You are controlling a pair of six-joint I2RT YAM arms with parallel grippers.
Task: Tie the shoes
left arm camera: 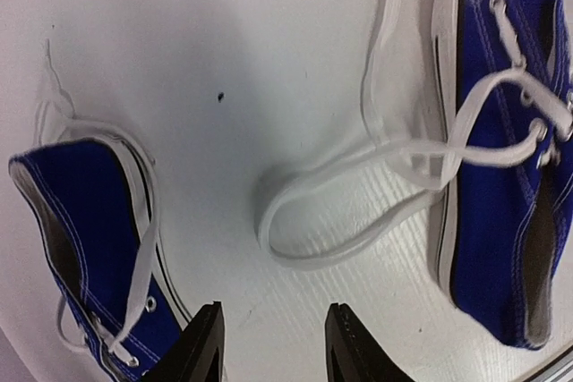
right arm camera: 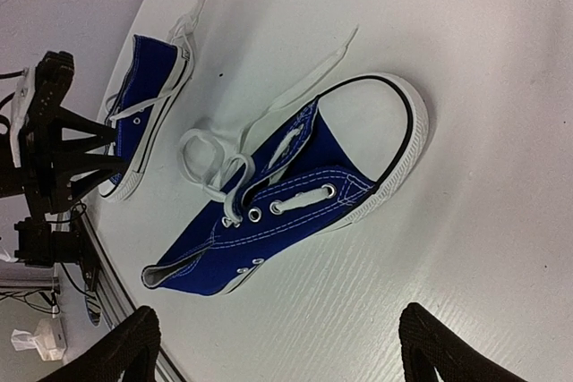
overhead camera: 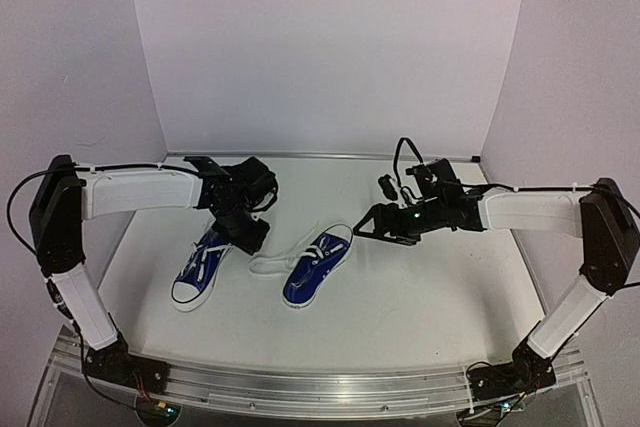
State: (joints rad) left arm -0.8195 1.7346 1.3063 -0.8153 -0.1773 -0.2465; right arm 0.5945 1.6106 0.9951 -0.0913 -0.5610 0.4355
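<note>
Table (overhead camera: 430,297) is white. Both shoes sit near its middle, soles down, the left one's toe toward the arm bases, the right one's away from them. Aluminium rail (overhead camera: 320,379) runs along the near edge.

Left arm (overhead camera: 135,192) comes in from the left side, wrist bent down. Left gripper (overhead camera: 248,235) hangs at the heel end of the left shoe (overhead camera: 198,275), on the side facing the other shoe. In the wrist view the left gripper (left arm camera: 273,351) has its fingers (left arm camera: 201,351) parted with a moderate gap. Only bare table shows between them, so nothing is gripped. Blue canvas of the left shoe (left arm camera: 89,212) is just beside one finger; can't tell if they touch.

Between the shoes, white laces (left arm camera: 428,165) run off the right shoe and lie slack on the table in one long loop. The left shoe's lace ends also trail loose on the table. Neither gripper holds a strand. Can't tell if any knot is started.

Right shoe (overhead camera: 315,269) is near the left shoe but apart from it, roughly parallel. The right wrist view shows the right shoe (right arm camera: 286,221) with a white toe cap and blue canvas. Lace loops bunch by the tongue and spill toward the other shoe.

Right gripper (overhead camera: 362,225) is just past the right shoe's toe, on its right. In the wrist view the right gripper (right arm camera: 277,351) has its fingers (right arm camera: 121,346) spread wide and empty. The shoe lies ahead of the tips, not between them. Right arm (overhead camera: 530,212) comes in from the right side.
</note>
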